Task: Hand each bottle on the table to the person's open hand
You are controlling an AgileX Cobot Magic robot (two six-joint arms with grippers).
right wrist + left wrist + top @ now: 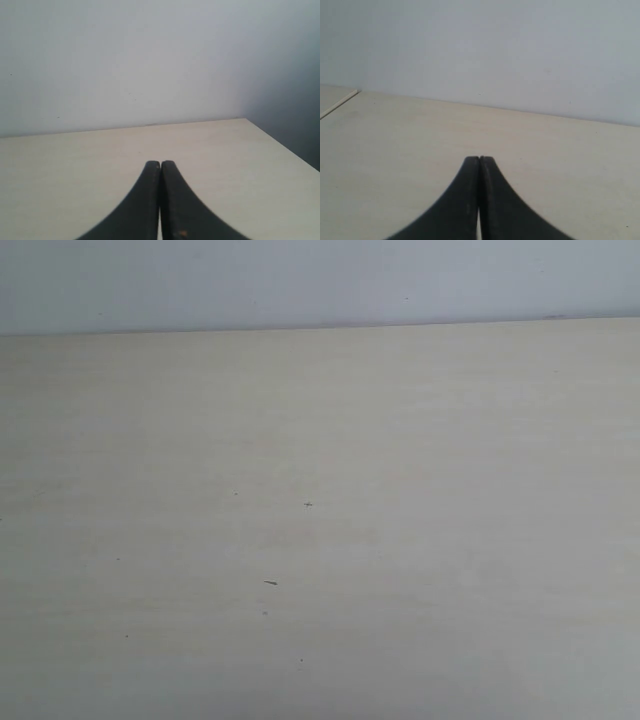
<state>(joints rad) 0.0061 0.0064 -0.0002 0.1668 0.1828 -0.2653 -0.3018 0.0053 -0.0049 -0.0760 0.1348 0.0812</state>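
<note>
The pale beige table (400,540) fills the exterior view, bare except for a few tiny dark specks. No bottle shows in any view, and no hand is in sight. My left gripper (479,159) is shut, its two black fingers pressed together with nothing between them, well above the table (395,150). My right gripper (160,163) is likewise shut and holds nothing, above the table (75,170) well short of its far corner. Neither gripper appears in the exterior view.
A plain pale wall (300,280) rises behind the table's far edge. In the right wrist view the table's side edge (285,145) drops off into shadow. A seam or edge (340,104) crosses the corner of the left wrist view.
</note>
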